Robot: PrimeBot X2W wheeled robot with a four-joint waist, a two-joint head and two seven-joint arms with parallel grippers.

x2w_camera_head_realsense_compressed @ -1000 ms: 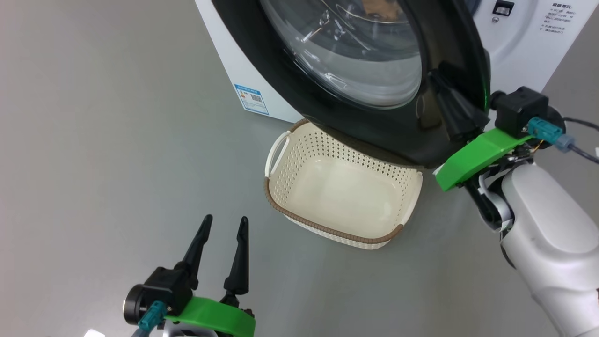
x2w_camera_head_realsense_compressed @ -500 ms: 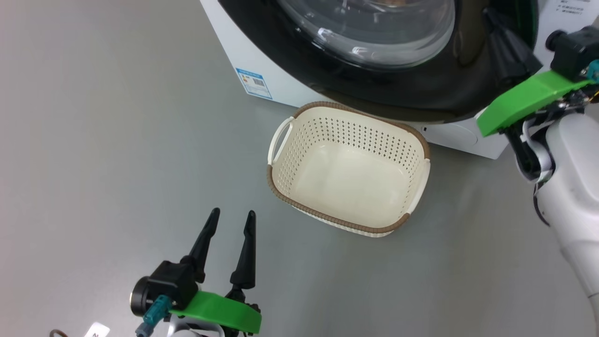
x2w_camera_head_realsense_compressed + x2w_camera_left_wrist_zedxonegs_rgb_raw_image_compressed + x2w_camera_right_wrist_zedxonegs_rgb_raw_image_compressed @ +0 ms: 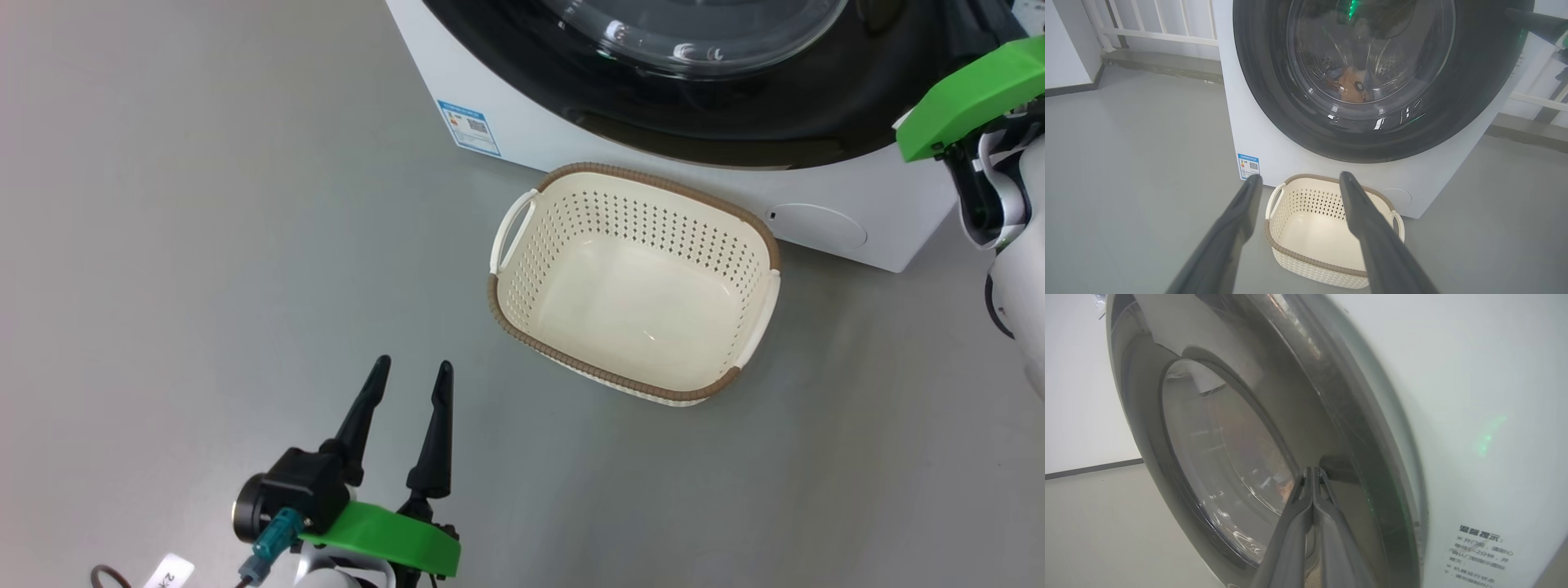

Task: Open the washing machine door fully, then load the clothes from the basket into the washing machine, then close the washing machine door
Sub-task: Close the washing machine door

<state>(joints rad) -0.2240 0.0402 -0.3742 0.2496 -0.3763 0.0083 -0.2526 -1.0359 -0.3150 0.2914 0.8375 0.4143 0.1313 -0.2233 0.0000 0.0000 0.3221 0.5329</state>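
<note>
The washing machine (image 3: 531,143) stands at the top of the head view. Its glossy black washing machine door (image 3: 735,122) lies against the white front; I cannot tell if it is latched. My right gripper (image 3: 1312,470) is shut, its tips touching the door's black rim (image 3: 1355,428) with nothing between them. Through the glass, the clothes (image 3: 1349,83) show as an orange and pale heap in the drum. The basket (image 3: 645,310) sits empty on the floor below the door. Near the lower left, my left gripper (image 3: 413,363) stands open and empty, short of the basket.
A blue label sticker (image 3: 469,126) marks the machine's lower left corner and a round cover (image 3: 816,226) its lower right. My pale right forearm (image 3: 1020,269) hangs at the right edge. A white railing (image 3: 1147,28) runs behind the machine. Grey floor surrounds the basket.
The door has swung from half open to against the machine's front, with my shut right gripper moving along with its edge. The head view has shifted. My left gripper stays open in place.
</note>
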